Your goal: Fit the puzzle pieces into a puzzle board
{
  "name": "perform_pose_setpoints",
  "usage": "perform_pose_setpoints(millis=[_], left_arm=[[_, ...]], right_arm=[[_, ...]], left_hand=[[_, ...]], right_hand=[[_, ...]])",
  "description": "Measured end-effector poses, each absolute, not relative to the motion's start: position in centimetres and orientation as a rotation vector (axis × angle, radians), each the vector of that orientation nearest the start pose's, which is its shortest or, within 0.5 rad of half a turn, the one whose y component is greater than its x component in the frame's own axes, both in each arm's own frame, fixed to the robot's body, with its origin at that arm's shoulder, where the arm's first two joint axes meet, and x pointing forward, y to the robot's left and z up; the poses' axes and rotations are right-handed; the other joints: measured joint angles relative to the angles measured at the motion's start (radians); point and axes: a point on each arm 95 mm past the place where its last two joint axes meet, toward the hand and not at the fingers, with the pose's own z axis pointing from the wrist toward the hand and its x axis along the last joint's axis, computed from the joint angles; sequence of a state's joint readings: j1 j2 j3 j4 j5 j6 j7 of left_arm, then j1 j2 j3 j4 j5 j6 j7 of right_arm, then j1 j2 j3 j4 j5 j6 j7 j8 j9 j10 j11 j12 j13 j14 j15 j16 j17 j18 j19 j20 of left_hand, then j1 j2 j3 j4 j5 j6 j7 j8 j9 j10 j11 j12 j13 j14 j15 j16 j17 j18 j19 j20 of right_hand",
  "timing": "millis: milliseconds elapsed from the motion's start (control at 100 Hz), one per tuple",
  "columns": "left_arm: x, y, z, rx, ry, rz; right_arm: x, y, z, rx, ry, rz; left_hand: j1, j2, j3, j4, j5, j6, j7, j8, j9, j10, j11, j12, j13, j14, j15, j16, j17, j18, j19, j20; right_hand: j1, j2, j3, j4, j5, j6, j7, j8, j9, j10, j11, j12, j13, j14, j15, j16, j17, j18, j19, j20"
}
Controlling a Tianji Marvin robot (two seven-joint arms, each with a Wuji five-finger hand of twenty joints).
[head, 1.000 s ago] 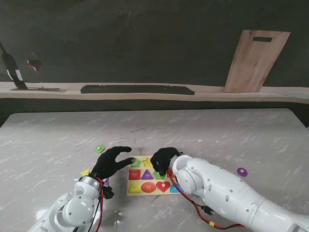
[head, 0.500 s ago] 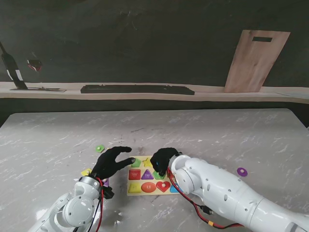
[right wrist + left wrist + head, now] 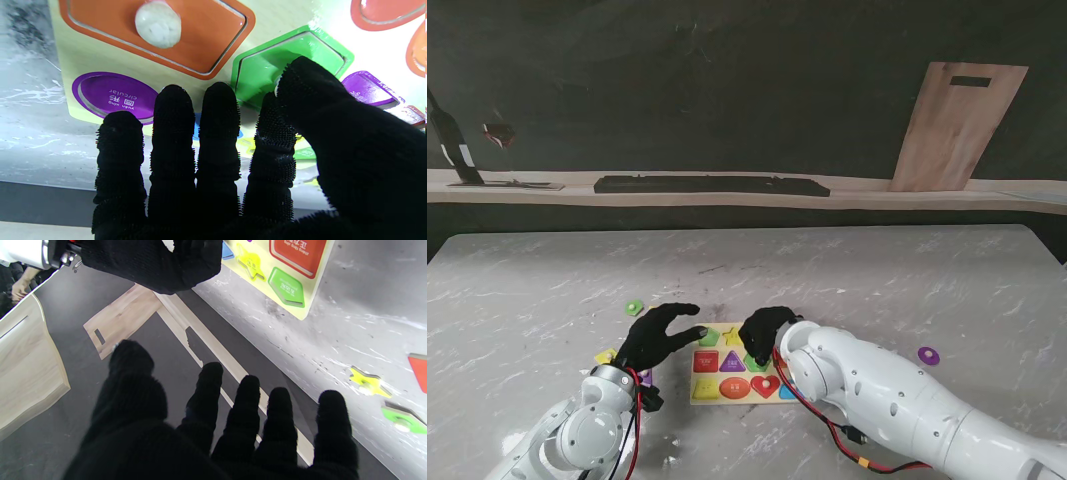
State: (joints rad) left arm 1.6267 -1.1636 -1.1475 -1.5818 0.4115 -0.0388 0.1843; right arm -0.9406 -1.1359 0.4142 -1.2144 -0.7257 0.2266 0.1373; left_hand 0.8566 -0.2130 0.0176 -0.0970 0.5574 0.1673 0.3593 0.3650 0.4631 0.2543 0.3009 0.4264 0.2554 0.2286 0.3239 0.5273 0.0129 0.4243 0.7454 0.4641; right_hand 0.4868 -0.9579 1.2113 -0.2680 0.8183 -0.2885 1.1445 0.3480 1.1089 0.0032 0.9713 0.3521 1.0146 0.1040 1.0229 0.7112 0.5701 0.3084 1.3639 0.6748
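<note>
The yellow puzzle board (image 3: 697, 397) lies on the marble table close in front of me. My right hand (image 3: 762, 335) rests over its right part. In the right wrist view, the thumb and forefinger of this hand (image 3: 233, 160) pinch the knob of a green hexagon piece (image 3: 267, 63), which sits in its recess. An orange piece (image 3: 186, 36) with a white knob lies beside it, and the purple round recess (image 3: 113, 95) is empty. My left hand (image 3: 659, 335) hovers open by the board's left edge, fingers (image 3: 243, 400) spread and holding nothing.
Loose pieces lie on the table: a green one (image 3: 634, 307) left of the board, a yellow one (image 3: 605, 356) by my left wrist, a purple one (image 3: 928, 355) to the right. A wooden cutting board (image 3: 955, 125) leans on the back wall.
My right hand has stayed in place over the board. The left hand has not moved.
</note>
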Motion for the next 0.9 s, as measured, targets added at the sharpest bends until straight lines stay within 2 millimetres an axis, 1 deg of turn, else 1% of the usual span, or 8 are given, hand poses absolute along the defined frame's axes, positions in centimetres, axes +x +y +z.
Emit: perform_pose_setpoints(millis=[270, 370, 530, 550, 570, 590, 700, 900], left_arm=[[37.47, -3.33, -35.21, -1.778, 1.050, -1.910], [37.47, -3.33, -35.21, -1.778, 1.050, -1.910], [37.48, -3.33, -35.22, -1.778, 1.050, -1.910], [37.48, -3.33, -35.22, -1.778, 1.050, -1.910], [37.48, -3.34, -35.22, -1.778, 1.050, -1.910], [37.48, -3.34, -35.22, -1.779, 1.050, -1.910], [37.48, -3.34, -35.23, -1.780, 1.050, -1.909], [37.48, -3.34, -35.25, -1.781, 1.050, -1.909]], right_arm=[[46.38, 11.75, -36.84, 1.082, 1.975, 1.166], [46.28, 11.71, -36.87, 1.023, 1.969, 1.164], [46.11, 11.52, -36.88, 0.984, 1.966, 1.174], [46.08, 11.50, -36.85, 0.983, 1.964, 1.177], [46.04, 11.48, -36.81, 0.980, 1.962, 1.181], [46.00, 11.47, -36.77, 0.977, 1.960, 1.185], [45.80, 11.47, -36.52, 0.959, 1.942, 1.206], [45.57, 11.45, -36.00, 0.938, 1.921, 1.233]], left_hand=[[0.000, 0.000, 0.000, 0.000, 0.000, 0.000, 0.000, 0.000, 0.000, 0.000, 0.000, 0.000, 0.000, 0.000, 0.000, 0.000, 0.000, 0.000, 0.000, 0.000], [0.000, 0.000, 0.000, 0.000, 0.000, 0.000, 0.000, 0.000, 0.000, 0.000, 0.000, 0.000, 0.000, 0.000, 0.000, 0.000, 0.000, 0.000, 0.000, 0.000], [0.000, 0.000, 0.000, 0.000, 0.000, 0.000, 0.000, 0.000, 0.000, 0.000, 0.000, 0.000, 0.000, 0.000, 0.000, 0.000, 0.000, 0.000, 0.000, 0.000], [0.000, 0.000, 0.000, 0.000, 0.000, 0.000, 0.000, 0.000, 0.000, 0.000, 0.000, 0.000, 0.000, 0.000, 0.000, 0.000, 0.000, 0.000, 0.000, 0.000], [0.000, 0.000, 0.000, 0.000, 0.000, 0.000, 0.000, 0.000, 0.000, 0.000, 0.000, 0.000, 0.000, 0.000, 0.000, 0.000, 0.000, 0.000, 0.000, 0.000], [0.000, 0.000, 0.000, 0.000, 0.000, 0.000, 0.000, 0.000, 0.000, 0.000, 0.000, 0.000, 0.000, 0.000, 0.000, 0.000, 0.000, 0.000, 0.000, 0.000], [0.000, 0.000, 0.000, 0.000, 0.000, 0.000, 0.000, 0.000, 0.000, 0.000, 0.000, 0.000, 0.000, 0.000, 0.000, 0.000, 0.000, 0.000, 0.000, 0.000], [0.000, 0.000, 0.000, 0.000, 0.000, 0.000, 0.000, 0.000, 0.000, 0.000, 0.000, 0.000, 0.000, 0.000, 0.000, 0.000, 0.000, 0.000, 0.000, 0.000]], right_hand=[[-0.062, 0.046, -0.054, 0.014, 0.010, 0.009, 0.008, 0.001, 0.000, 0.002, 0.002, 0.042, 0.000, 0.002, 0.011, 0.000, -0.004, 0.012, 0.009, 0.005], [-0.102, 0.067, -0.078, 0.018, 0.011, 0.011, 0.008, 0.001, 0.000, 0.002, 0.005, 0.053, 0.000, 0.002, 0.023, 0.000, -0.004, 0.013, 0.013, 0.011], [-0.150, 0.148, -0.136, 0.019, 0.020, 0.032, -0.007, 0.018, 0.000, 0.002, 0.013, 0.063, 0.000, 0.002, 0.026, 0.000, -0.006, 0.013, 0.020, 0.013], [-0.162, 0.169, -0.157, 0.008, 0.024, 0.035, -0.018, 0.024, 0.000, 0.002, 0.013, 0.063, 0.000, 0.002, 0.026, 0.000, -0.006, 0.013, 0.020, 0.014], [-0.173, 0.171, -0.165, 0.009, 0.031, 0.036, -0.019, 0.026, 0.000, 0.003, 0.013, 0.063, 0.000, 0.002, 0.026, 0.000, -0.006, 0.013, 0.020, 0.014], [-0.183, 0.184, -0.170, 0.027, 0.031, 0.038, -0.021, 0.031, 0.000, 0.003, 0.013, 0.063, 0.000, 0.002, 0.026, 0.000, -0.006, 0.013, 0.021, 0.014], [-0.193, 0.206, -0.189, 0.035, 0.031, 0.045, -0.031, 0.050, 0.000, 0.003, 0.013, 0.067, 0.000, 0.002, 0.027, 0.000, -0.006, 0.013, 0.021, 0.014], [-0.209, 0.230, -0.202, 0.045, 0.031, 0.047, -0.047, 0.052, 0.000, 0.003, 0.013, 0.068, 0.000, 0.002, 0.027, 0.000, -0.006, 0.013, 0.021, 0.014]])
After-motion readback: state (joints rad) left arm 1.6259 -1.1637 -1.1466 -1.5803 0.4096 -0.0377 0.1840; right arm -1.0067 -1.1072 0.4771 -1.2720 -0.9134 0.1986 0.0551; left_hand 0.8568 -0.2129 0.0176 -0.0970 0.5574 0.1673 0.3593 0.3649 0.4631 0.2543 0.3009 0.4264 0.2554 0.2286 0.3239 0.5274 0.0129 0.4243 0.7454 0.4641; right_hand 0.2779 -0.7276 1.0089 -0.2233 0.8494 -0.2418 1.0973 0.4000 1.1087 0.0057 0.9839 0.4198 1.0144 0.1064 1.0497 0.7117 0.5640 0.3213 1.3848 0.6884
